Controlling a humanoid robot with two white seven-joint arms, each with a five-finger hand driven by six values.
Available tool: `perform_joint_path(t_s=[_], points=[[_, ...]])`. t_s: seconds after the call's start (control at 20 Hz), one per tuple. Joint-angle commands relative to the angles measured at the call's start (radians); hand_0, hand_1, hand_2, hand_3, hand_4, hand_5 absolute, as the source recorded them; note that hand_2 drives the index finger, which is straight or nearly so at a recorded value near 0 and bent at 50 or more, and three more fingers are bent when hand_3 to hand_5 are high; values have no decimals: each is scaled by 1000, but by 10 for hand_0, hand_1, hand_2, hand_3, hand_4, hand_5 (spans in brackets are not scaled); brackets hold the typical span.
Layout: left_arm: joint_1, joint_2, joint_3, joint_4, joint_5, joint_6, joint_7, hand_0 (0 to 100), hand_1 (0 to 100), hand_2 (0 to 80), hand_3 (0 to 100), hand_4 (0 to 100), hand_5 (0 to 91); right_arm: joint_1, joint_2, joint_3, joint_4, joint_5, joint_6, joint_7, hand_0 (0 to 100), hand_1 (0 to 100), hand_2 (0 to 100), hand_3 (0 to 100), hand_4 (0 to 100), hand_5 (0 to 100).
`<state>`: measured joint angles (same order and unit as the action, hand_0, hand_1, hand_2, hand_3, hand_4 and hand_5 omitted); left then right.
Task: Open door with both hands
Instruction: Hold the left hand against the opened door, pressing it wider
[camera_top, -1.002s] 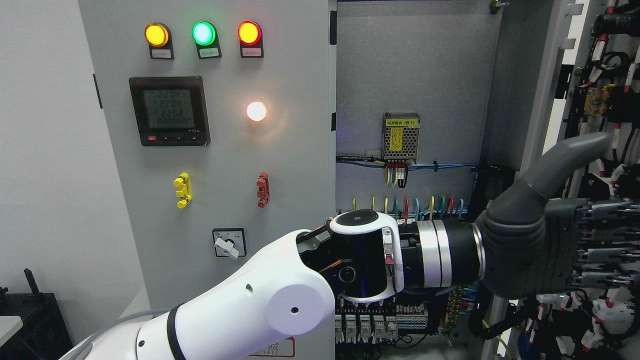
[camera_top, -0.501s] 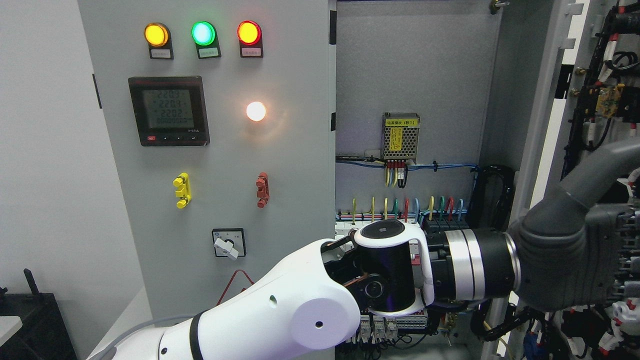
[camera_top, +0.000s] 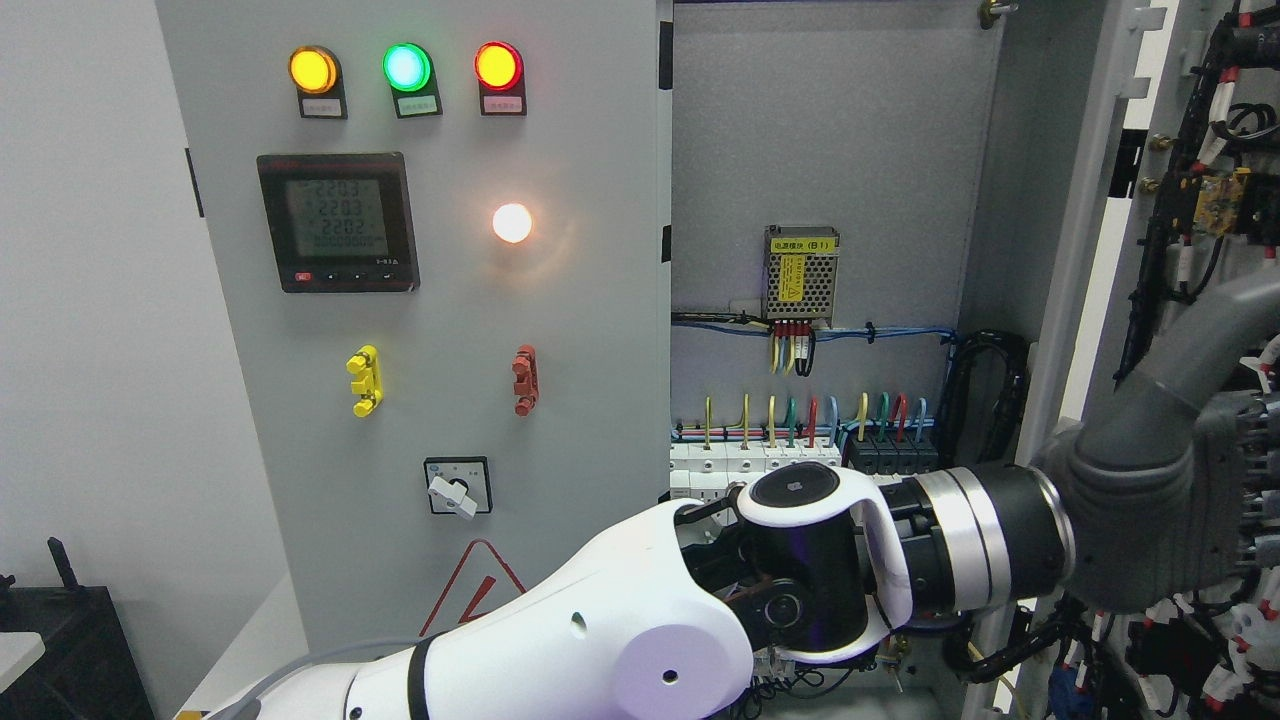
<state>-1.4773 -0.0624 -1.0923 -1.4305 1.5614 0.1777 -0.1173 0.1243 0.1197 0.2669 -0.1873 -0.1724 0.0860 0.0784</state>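
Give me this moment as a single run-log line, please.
left robot hand: against open right door, fingers hidden | right robot hand: not in view | cabinet interior: exposed | left door: shut

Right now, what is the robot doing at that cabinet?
Left robot hand flat against open right door, thumb up. Right robot hand out of sight. Wiring exposed; left arm blocking part of it.

I see the left arm (camera_top: 600, 650) in glossy white plastic shell, with a shiny black joint and a brushed metal ring at the wrist; the left hand (camera_top: 1160, 500) looks matt grey, rubbery. The closed door panel (camera_top: 440, 300) and the open door's edge (camera_top: 1075, 250) are matt grey painted metal, smooth. The far back wall (camera_top: 830, 130) inside looks finely textured grey, and the power supply (camera_top: 801, 272) has a perforated bare metal cover.
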Motion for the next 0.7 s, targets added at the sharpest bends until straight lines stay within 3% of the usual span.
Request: perform_joint_path(t_s=[0.0, 0.65], points=[[0, -16, -61, 1, 2, -10, 11, 0, 0, 0, 0, 42, 0, 0, 0, 0, 0, 1, 0, 4, 0, 0, 0, 0, 0, 0], [-1, -10, -57, -7, 0, -6, 7, 0, 0, 0, 0, 42, 0, 0, 0, 0, 0, 1, 0, 4, 0, 0, 0, 0, 0, 0]])
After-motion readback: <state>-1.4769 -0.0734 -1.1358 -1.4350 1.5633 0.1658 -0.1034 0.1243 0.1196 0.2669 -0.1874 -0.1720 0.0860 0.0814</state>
